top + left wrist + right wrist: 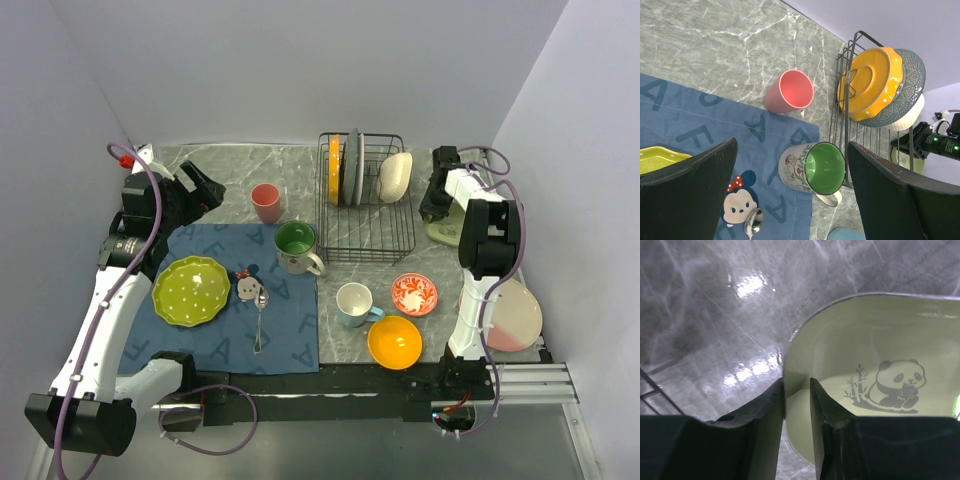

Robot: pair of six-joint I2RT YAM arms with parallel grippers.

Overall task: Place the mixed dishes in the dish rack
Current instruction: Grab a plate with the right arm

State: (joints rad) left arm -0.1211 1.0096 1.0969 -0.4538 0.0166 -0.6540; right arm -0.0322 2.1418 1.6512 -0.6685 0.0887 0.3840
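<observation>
The black wire dish rack (365, 235) holds an orange scalloped plate (334, 170), a grey plate (353, 165) and a cream bowl (395, 176) on edge. My right gripper (797, 382) is beside the rack's right end, slightly open, its jaws astride the rim of a pale green panda bowl (875, 345): one finger outside, one inside. My left gripper (792, 145) hangs wide open and empty over the blue mat, well to the left of a green-lined mug (817, 167). A pink cup (266, 202), lime-green plate (190, 290), white mug (353, 303), red-patterned dish (413, 294), orange bowl (394, 341) and pink plate (515, 315) lie around.
A metal spoon (259, 320) lies by a small Minnie Mouse figure (247, 285) printed on the blue cloth mat (225, 340). Walls close in on the left, back and right. The pink plate overhangs the right edge near the right arm's base.
</observation>
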